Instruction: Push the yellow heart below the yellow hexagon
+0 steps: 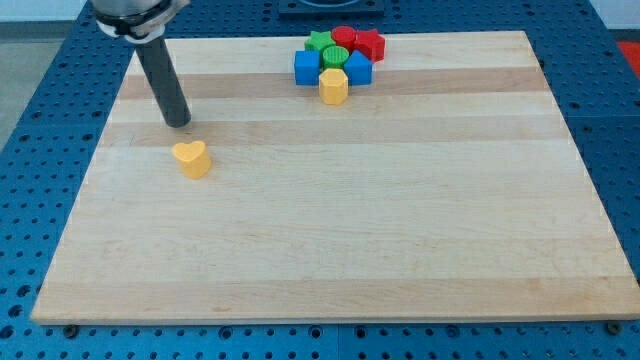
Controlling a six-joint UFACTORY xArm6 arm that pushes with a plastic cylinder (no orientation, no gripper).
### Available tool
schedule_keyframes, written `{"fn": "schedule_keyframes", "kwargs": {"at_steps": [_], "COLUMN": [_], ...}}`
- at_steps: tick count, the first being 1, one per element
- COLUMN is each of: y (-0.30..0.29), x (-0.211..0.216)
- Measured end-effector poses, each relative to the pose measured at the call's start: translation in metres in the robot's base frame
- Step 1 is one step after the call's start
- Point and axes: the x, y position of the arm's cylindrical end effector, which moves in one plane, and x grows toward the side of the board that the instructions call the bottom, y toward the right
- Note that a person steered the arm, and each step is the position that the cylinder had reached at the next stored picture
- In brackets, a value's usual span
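Observation:
The yellow heart (191,158) lies on the wooden board (330,240) at the view's left. The yellow hexagon (333,86) sits near the view's top centre, at the lower edge of a cluster of blocks. My tip (178,123) rests on the board just above and slightly left of the yellow heart, a small gap apart. The hexagon is far to the right of the tip and the heart.
The cluster above the hexagon holds a blue cube (307,66), a blue block (358,68), a green cylinder (334,55), a green star (320,42) and red blocks (360,41). A blue pegboard table (40,150) surrounds the board.

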Motion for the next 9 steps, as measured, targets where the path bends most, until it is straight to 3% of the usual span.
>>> {"fn": "schedule_keyframes", "kwargs": {"at_steps": [4, 7, 9], "y": [-0.007, -0.021, 0.034], "x": [0.022, 0.063, 0.072]}}
